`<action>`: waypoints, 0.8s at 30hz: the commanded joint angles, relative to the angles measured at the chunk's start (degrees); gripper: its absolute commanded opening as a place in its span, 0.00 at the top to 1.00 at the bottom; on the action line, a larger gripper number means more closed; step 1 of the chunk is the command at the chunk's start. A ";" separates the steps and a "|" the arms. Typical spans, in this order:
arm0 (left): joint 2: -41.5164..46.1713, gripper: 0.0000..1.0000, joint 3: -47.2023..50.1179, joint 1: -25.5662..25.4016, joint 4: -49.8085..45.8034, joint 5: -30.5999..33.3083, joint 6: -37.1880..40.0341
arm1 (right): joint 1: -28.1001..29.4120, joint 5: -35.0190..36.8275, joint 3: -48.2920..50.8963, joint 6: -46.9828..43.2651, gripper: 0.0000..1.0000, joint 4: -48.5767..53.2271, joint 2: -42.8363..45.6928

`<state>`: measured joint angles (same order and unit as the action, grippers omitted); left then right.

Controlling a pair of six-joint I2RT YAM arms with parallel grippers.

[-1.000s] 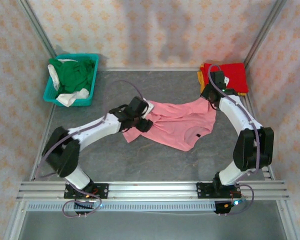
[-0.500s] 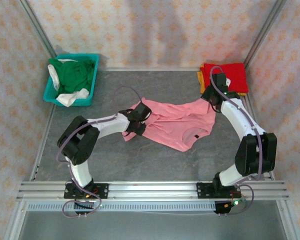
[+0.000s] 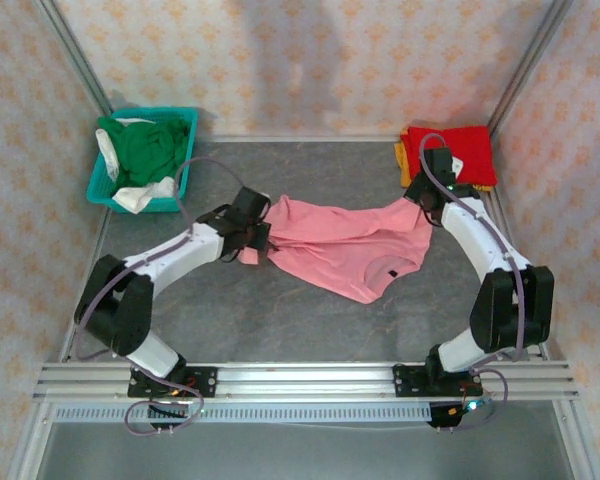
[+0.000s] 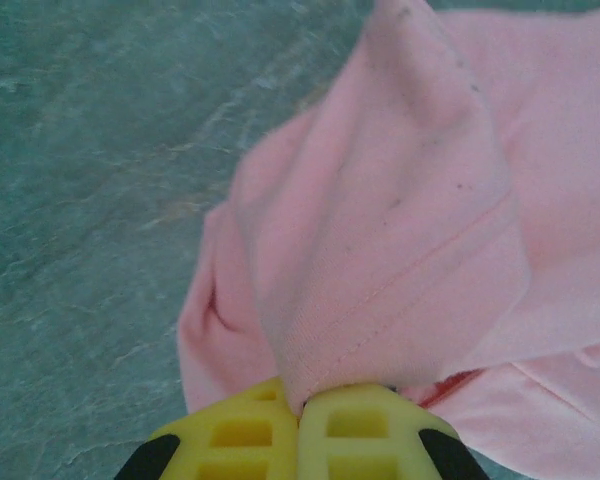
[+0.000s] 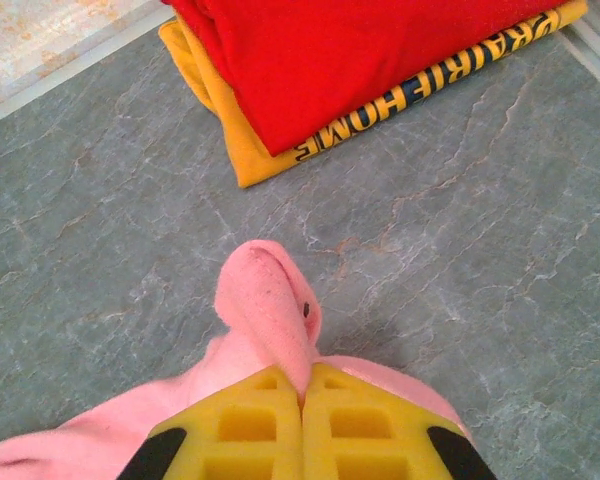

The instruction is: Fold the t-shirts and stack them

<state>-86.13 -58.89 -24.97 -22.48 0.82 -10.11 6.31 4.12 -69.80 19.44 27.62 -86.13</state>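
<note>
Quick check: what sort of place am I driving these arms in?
Probably a lab test cell, not a home: aluminium frame with patterned backdrop walls, grey tabletop, teal basket of shirts.

left hand (image 4: 300,412): has moved left and closed, from open, onto the shirt's edge
pink shirt (image 3: 350,245): left edge drawn in and pinched up

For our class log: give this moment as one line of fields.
left gripper: shut on pink t-shirt | right gripper: shut on pink t-shirt | stack: red t-shirt on yellow t-shirt | fold: not done
</note>
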 commanded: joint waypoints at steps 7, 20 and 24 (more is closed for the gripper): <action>13.33 1.00 4.28 2.73 -1.94 -2.10 -8.50 | -0.74 6.70 -0.95 -1.69 1.00 3.46 7.51; 12.24 0.88 13.02 5.81 1.66 1.19 -13.19 | -7.60 2.87 1.86 0.58 1.00 3.04 2.92; 9.11 0.81 14.06 6.36 4.62 1.21 -13.20 | -7.61 0.55 1.77 1.31 1.00 1.71 -0.33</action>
<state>-75.59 -45.87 -19.57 -20.82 0.10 -22.52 -0.80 5.17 -68.71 19.55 30.37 -84.79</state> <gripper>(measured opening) 0.164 0.040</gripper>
